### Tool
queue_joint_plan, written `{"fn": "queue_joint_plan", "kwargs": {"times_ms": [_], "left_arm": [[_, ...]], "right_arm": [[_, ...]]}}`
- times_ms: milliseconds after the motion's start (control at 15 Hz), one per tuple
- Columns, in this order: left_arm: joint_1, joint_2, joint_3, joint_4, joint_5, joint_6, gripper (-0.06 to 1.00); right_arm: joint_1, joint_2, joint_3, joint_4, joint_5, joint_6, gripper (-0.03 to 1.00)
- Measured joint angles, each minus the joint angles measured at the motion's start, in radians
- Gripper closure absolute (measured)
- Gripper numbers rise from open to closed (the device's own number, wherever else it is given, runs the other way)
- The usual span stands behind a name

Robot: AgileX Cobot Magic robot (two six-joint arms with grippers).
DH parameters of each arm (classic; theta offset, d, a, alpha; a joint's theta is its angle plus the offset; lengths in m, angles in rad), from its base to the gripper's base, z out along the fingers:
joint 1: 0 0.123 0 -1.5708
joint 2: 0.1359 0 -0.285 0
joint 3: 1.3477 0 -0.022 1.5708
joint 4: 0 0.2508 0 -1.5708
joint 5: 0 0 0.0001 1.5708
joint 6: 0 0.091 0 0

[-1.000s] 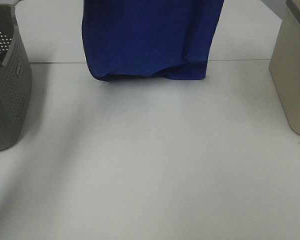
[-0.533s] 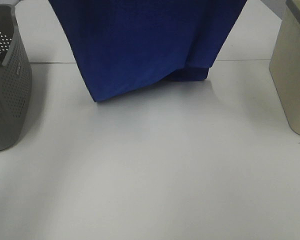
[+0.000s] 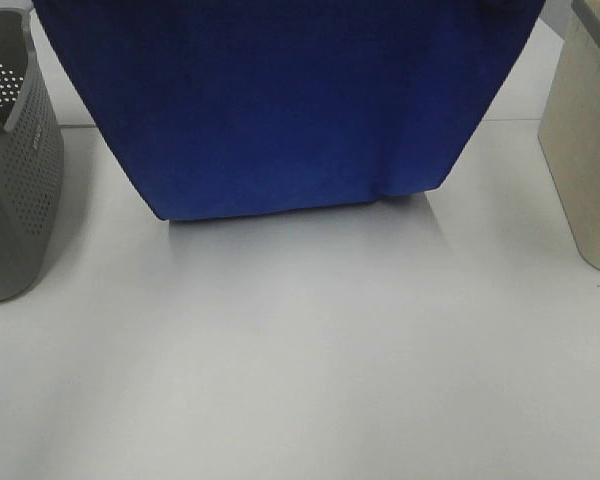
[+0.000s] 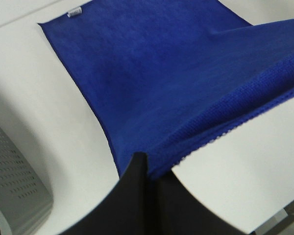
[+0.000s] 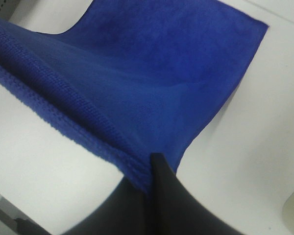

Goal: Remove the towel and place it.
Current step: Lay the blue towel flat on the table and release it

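Note:
The towel (image 3: pixel 280 110) is a deep blue plush cloth hanging spread wide above the white table, its lower edge down near the tabletop. In the exterior high view both grippers are above the frame. My left gripper (image 4: pixel 148 164) is shut on one upper corner of the towel (image 4: pixel 152 83), and a small white tag (image 4: pixel 75 12) shows at the towel's far corner. My right gripper (image 5: pixel 148 169) is shut on the other upper corner of the towel (image 5: pixel 157 68). The cloth stretches taut between the two grippers.
A grey perforated basket (image 3: pixel 15 170) stands at the table's left edge, also seen as the basket (image 4: pixel 14 186) in the left wrist view. A beige bin (image 3: pixel 585 150) stands at the right edge. White tabletop (image 3: pixel 300 350) lies in front of the towel.
The towel has been spread much wider and brought forward. Its bunched lower edge has flattened out and now hangs closer to the camera.

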Motion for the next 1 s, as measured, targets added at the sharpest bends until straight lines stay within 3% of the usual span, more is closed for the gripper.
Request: {"fn": "queue_joint_plan", "kwargs": {"times_ms": [533, 1000], "left_arm": [[-0.015, -0.152, 0.379, -0.126, -0.007, 0.0, 0.94], [-0.222, -0.194, 0.692, -0.109, -0.011, -0.02, 0.94]], "right_arm": [[0.0, -0.161, 0.367, 0.068, -0.008, 0.004, 0.95], [0.0, -0.331, 0.743, 0.134, -0.004, 0.005, 0.95]]}}
